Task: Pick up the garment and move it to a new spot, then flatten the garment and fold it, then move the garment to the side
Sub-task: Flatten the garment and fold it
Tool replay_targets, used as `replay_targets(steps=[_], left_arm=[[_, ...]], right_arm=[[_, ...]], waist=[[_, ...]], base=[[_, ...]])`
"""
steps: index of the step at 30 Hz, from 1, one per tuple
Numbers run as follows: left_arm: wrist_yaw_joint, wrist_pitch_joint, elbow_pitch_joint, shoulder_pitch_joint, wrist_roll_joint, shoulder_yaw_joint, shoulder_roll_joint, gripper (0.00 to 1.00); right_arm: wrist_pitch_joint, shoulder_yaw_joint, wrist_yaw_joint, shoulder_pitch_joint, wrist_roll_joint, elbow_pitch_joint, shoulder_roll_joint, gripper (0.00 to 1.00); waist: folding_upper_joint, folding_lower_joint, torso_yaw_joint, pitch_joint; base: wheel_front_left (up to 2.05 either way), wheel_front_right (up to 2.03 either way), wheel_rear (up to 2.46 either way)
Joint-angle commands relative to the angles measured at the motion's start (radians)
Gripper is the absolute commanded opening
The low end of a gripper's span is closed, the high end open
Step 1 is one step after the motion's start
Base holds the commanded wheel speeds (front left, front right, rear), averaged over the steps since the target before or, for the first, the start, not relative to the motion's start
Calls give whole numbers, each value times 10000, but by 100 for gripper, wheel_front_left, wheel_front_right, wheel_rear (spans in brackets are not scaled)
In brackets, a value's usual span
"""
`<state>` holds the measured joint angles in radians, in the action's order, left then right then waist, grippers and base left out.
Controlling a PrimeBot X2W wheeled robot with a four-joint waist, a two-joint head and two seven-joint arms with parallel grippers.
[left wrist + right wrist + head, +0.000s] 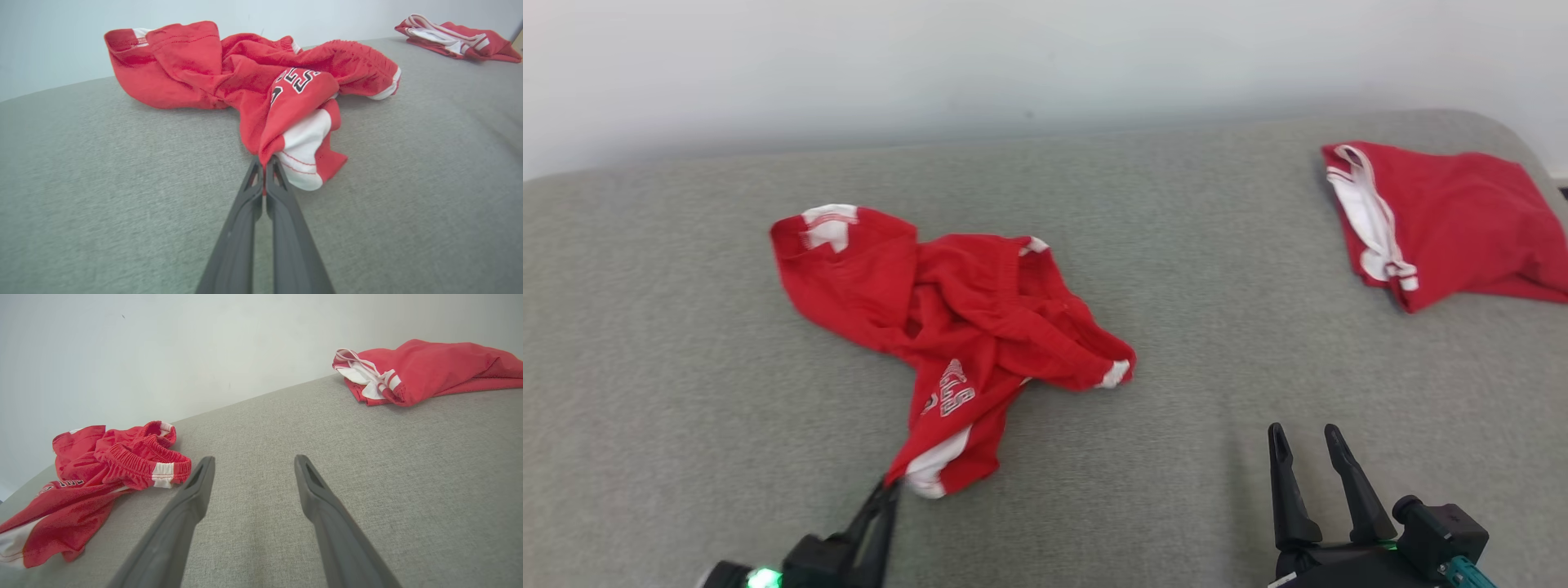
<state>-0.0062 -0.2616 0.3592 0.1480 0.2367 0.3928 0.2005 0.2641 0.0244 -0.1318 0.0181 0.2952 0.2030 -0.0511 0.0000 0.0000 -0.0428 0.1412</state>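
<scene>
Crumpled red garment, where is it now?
Head view: the crumpled garment lies left of centre on the grey surface, its near corner pinched by the left tool; another red garment sits far right.

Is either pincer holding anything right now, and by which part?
The left pincer is shut on the crumpled red garment, pinching its near corner beside the white trim. The right pincer is open, holding nothing.

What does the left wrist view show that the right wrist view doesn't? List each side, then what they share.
Left wrist view: the left gripper, jaws shut on a red-and-white corner of the crumpled garment. Right wrist view: the right gripper, jaws open over the bare grey surface, holding nothing. Shared: the crumpled garment, a second red garment farther back, the grey surface and the pale wall.
</scene>
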Motion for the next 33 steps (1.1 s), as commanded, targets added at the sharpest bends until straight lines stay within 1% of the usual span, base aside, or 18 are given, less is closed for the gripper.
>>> replay_targets(steps=[1,4,6,9,13,14,15,19,23,27,28,29,33], left_arm=[[148,130,-353,-339,-117,-115,333,0],[309,393,-979,-817,-128,-295,825,0],[474,613,-1485,-1197,-169,-315,982,0],[628,896,-2017,-1819,60,-371,1070,0],[652,955,-2179,-2222,378,-300,827,0],[650,884,-2203,-2255,395,-290,754,23],[642,794,-2247,-2262,489,-296,671,100],[514,414,-2518,-2137,732,-441,551,100],[602,108,-2705,-2079,833,-812,571,100],[738,-18,-2832,-2062,959,-1288,284,100],[738,-18,-2832,-2062,959,-1288,284,100],[757,-35,-2887,-1997,921,-1437,189,100],[747,-32,-3240,-2026,640,-2205,-486,100]], right_arm=[[-3,49,18,-83,34,-8,18,100],[-5,23,18,-74,48,12,18,100],[-5,24,18,-99,45,13,20,100],[-5,16,18,-148,25,13,17,100],[-5,-20,18,-191,-65,73,20,100],[-5,-17,18,-208,-91,76,17,100],[-5,-18,20,-209,-121,87,18,100],[-5,-41,18,-227,-249,99,20,100],[-5,-69,18,-247,-324,86,18,100],[-5,-49,18,-315,-352,61,20,100],[-5,-49,18,-315,-352,61,20,100],[-5,-27,18,-311,-369,70,18,100],[-5,53,18,-201,-447,146,18,100]], waist=[[0,0,472,-123],[0,0,660,-121],[0,0,730,-135],[0,0,793,-157],[0,0,886,-271],[0,0,912,-312],[0,0,945,-358],[0,0,1095,-499],[0,0,1252,-597],[0,0,1400,-656],[0,0,1400,-656],[0,0,1430,-661],[0,0,1507,-692]], base=[[0,0,0],[0,0,0],[0,0,0],[0,0,0],[0,0,0],[0,0,0],[0,0,0],[0,0,0],[0,0,0],[0,0,0],[0,0,0],[0,0,0],[0,0,0]])
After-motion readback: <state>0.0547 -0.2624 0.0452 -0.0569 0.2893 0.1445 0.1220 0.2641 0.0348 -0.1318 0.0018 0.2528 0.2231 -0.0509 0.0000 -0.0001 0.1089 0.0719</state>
